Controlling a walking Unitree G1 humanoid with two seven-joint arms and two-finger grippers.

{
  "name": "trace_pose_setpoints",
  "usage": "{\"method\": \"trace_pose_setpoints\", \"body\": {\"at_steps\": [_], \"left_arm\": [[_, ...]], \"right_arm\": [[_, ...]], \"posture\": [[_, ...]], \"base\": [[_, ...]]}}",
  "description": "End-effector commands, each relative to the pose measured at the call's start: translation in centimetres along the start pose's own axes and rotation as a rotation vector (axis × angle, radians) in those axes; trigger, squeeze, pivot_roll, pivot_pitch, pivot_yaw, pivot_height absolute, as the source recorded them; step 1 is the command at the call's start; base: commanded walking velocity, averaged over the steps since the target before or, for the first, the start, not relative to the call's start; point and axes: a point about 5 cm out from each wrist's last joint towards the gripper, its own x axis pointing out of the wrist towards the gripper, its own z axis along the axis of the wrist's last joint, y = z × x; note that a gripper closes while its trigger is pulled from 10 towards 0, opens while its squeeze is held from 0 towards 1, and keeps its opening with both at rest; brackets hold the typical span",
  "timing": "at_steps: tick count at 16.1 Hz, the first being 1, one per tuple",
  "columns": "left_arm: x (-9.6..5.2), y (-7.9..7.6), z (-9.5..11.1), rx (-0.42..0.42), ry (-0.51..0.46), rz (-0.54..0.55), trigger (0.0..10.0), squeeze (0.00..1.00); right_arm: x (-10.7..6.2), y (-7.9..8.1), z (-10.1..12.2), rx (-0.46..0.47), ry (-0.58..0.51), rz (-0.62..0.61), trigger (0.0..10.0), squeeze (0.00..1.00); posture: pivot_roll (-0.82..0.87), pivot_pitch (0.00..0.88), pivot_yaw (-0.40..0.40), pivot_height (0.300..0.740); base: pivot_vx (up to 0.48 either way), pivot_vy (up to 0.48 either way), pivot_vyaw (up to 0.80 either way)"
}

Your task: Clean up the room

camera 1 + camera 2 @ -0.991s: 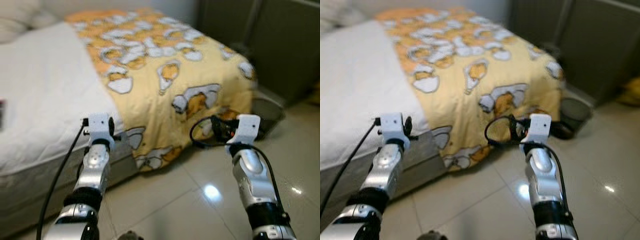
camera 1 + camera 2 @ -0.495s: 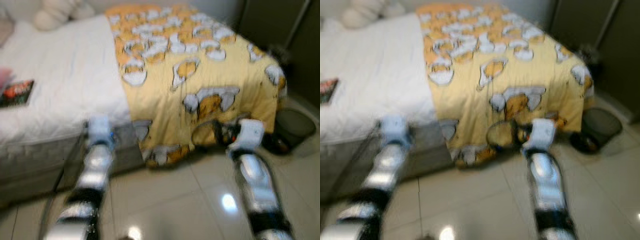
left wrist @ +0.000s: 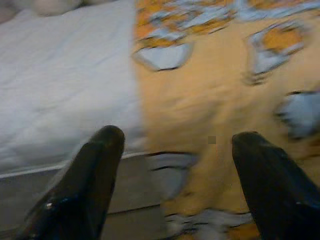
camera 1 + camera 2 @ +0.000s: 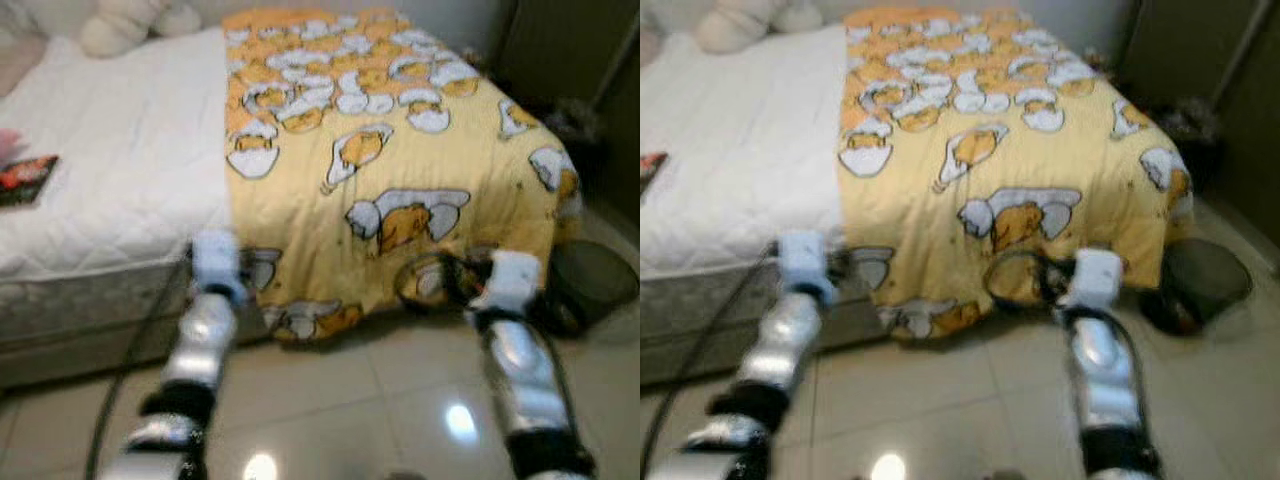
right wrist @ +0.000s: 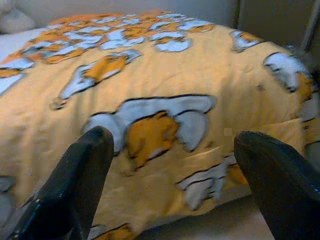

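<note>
We face the bed [image 4: 110,190], its yellow blanket [image 4: 390,150] draped over the foot end to the floor. Our left gripper [image 3: 172,180] and right gripper [image 5: 170,185] hover before the blanket's hanging edge, fingers spread apart, holding nothing.

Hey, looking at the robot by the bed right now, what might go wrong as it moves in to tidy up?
The yellow cartoon-print blanket hangs down over the bed's edge to the tiled floor, so it may snag an open pincer, left or right. The dark round bin by the bed's corner sits close to the right arm and might get knocked. The views are blurred, so reaches may miss.
</note>
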Motion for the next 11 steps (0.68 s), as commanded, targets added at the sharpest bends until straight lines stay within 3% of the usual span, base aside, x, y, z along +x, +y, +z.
{"method": "trace_pose_setpoints", "body": {"at_steps": [1, 3, 4, 7, 11], "left_arm": [[0.9, 0.6, 1.9, -0.001, -0.063, 0.0, 10.0, 0.0], [1.2, 0.1, 3.3, -0.002, -0.122, -0.029, 10.0, 0.0], [1.3, 0.5, 3.2, 0.03, -0.107, 0.001, 10.0, 0.0], [0.9, 0.8, 2.3, 0.005, -0.08, -0.001, 10.0, 0.0], [0.5, 1.2, 1.3, -0.048, -0.034, 0.028, 10.0, 0.0]], "right_arm": [[0.4, 1.0, 0.7, 0.007, -0.026, 0.035, 10.0, 0.0], [-0.3, 2.9, -0.3, -0.006, 0.002, 0.115, 10.0, 0.0], [-0.5, 3.4, -0.8, 0.016, 0.015, 0.121, 10.0, 0.0], [-0.8, 4.6, -1.1, 0.041, 0.022, 0.147, 10.0, 0.0], [-1.0, 4.3, -1.3, 0.03, 0.032, 0.162, 10.0, 0.0]], "posture": [[0.0, 0.0, 0.049, 0.74], [0.01, 0.0, 0.037, 0.74], [0.01, 0.0, 0.039, 0.74], [0.01, 0.0, 0.043, 0.74], [0.01, 0.0, 0.039, 0.74]], "base": [[0.0, 0.0, 0.5], [0.24, 0.0, 0.5], [0.48, 0.0, 0.5], [0.48, 0.0, 0.5], [0.469, 0.0, 0.5]]}}
